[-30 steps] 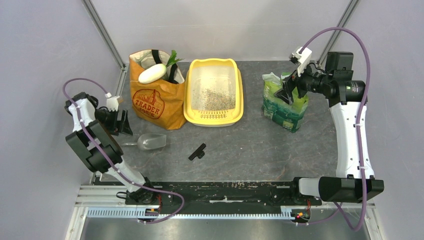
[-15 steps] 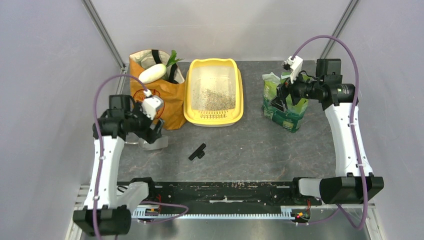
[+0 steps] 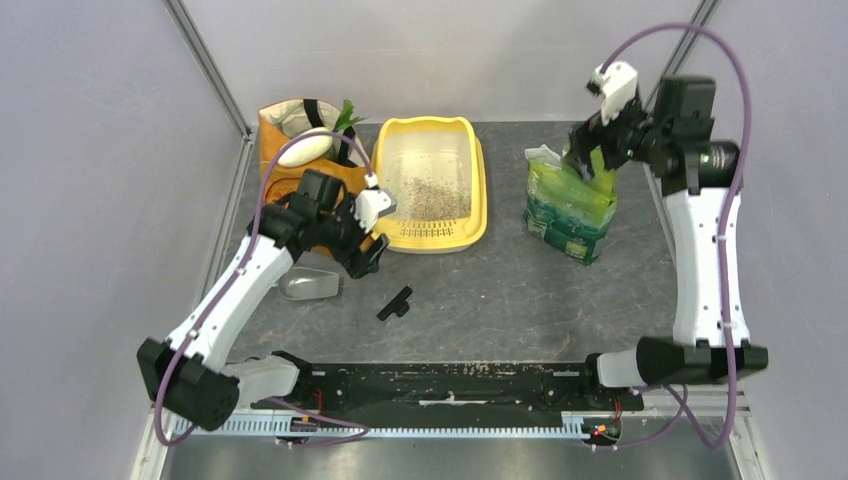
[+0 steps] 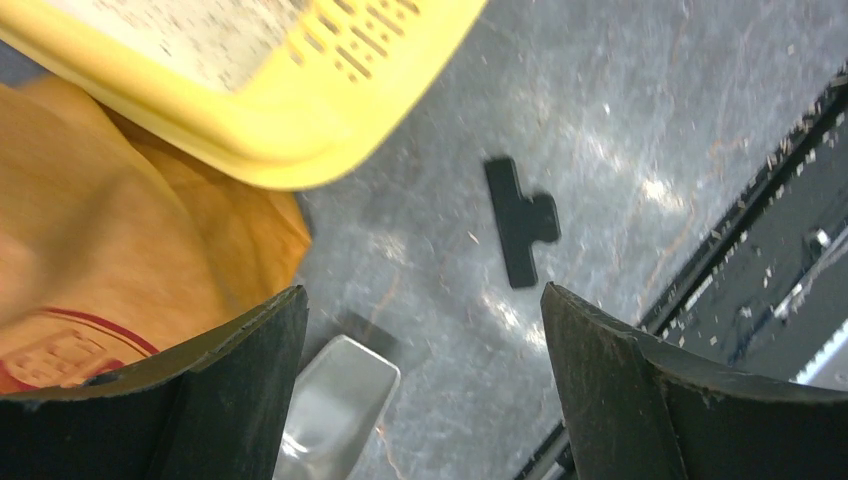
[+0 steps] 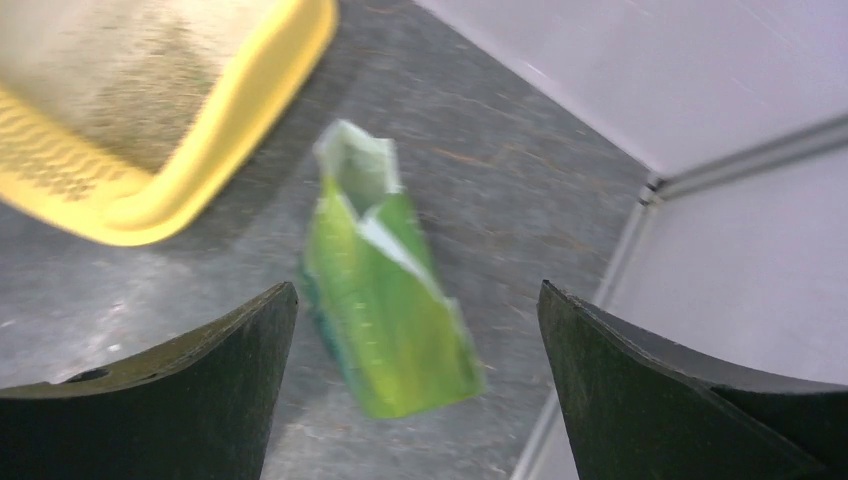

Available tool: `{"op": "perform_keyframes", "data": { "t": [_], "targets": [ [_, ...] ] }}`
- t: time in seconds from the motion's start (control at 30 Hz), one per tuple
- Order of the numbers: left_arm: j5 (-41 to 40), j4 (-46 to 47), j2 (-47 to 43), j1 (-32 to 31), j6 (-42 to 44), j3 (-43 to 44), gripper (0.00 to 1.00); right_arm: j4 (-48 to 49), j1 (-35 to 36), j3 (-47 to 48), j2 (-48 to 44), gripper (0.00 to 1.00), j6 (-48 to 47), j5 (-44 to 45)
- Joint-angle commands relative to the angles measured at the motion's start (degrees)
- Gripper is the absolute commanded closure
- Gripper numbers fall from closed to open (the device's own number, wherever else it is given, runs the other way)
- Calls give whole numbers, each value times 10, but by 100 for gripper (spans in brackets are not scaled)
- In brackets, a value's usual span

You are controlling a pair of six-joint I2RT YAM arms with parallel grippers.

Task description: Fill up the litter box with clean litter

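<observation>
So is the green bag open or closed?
Open. The green bag stands upright and its top gapes, pale inside showing.

Dark grey mottled surface (image 3: 520, 290), scratched. Far left: orange paper grocery bag (image 3: 283, 186), upright, red print on front, black handles at mouth. In bag mouth: white oblong vegetable (image 3: 303, 151), green leaves (image 3: 347, 117) beside it. Just in front of bag: clear plastic scoop (image 3: 308, 285), lying flat. Right of scoop, apart: small black T-shaped piece (image 3: 395, 303), flat on surface. Far right: green foil bag (image 3: 568, 205), upright, top open and crumpled.
</observation>
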Motion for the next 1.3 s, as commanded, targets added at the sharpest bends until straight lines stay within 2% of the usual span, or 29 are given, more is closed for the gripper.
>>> {"op": "perform_keyframes", "data": {
  "t": [0.0, 0.13, 0.37, 0.43, 0.5, 0.57, 0.6, 0.63, 0.67, 0.8, 0.93, 1.07, 1.27],
  "targets": [
    [12, 49, 26, -4, -32, 63, 7, -65, -30, 72, 73, 3, -46, 87],
    [14, 59, 34, -5, -41, 66, 7, -113, -34, 74, 121, 3, -92, 56],
    [21, 61, 32, -5, -52, 62, 7, -151, -41, 70, 205, 3, -170, 78],
    [20, 61, 35, -5, -53, 67, 7, -172, -43, 80, 214, 9, -181, 55],
    [20, 61, 38, -5, -55, 70, 7, -192, -44, 89, 216, 19, -184, 28],
    [20, 68, 40, -5, -58, 70, 7, -208, -44, 88, 211, 34, -188, 2],
    [21, 72, 41, -5, -61, 69, 7, -217, -43, 84, 207, 49, -195, -12],
    [37, 81, 45, -6, -68, 69, 7, -231, -43, 72, 198, 86, -212, -34],
    [47, 87, 47, -5, -71, 70, 7, -237, -43, 69, 191, 98, -221, -45],
    [134, 113, 52, -5, -57, 70, 6, -257, -44, 56, 139, 100, -272, -116],
    [214, 172, 50, -8, -42, 63, 6, -321, -38, 49, 76, 100, -360, -190],
    [231, 250, 57, -31, -48, 64, 6, -369, -38, 24, 31, 100, -422, -210],
    [208, 304, 95, -122, -51, 68, 6, -350, -36, -82, -32, 100, -460, -252]
  ]
}}
